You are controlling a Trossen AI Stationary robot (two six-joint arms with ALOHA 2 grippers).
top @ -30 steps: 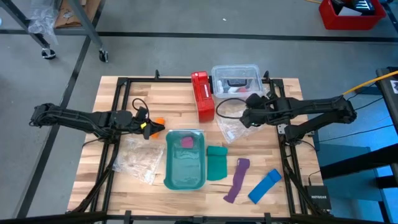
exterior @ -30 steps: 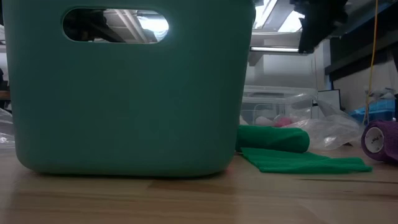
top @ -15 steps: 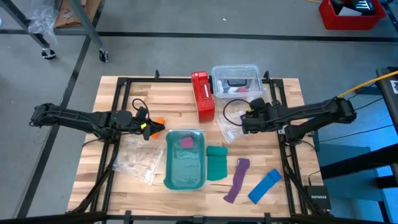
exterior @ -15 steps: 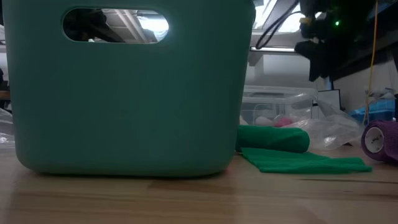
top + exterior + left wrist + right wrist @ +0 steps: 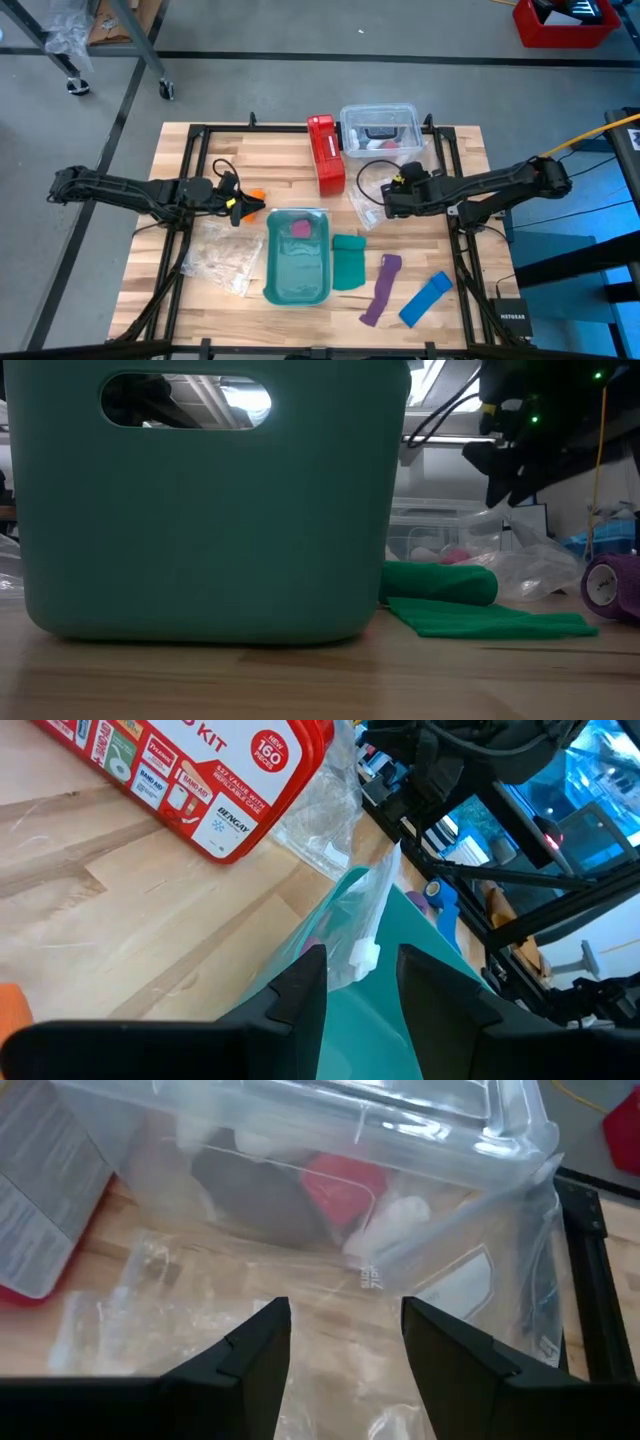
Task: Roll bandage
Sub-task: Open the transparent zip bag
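The left hand [image 5: 246,207], fingers spread, is held up by the orange bandage [image 5: 256,194] toward the worktop's [image 5: 270,150] left edge. The right hand [image 5: 383,200], fingers spread, hovers over a clear bag [image 5: 368,208].

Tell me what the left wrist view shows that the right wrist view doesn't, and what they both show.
Only the left wrist view shows the orange bandage at the picture's edge, the teal bin, the print on the red first aid box, and the right arm farther off. Only the right wrist view shows the clear plastic container with its contents, and the right claw open over a clear plastic bag. Both show the wooden table, a part of the red box, clear plastic bags, and an open claw, each its own.
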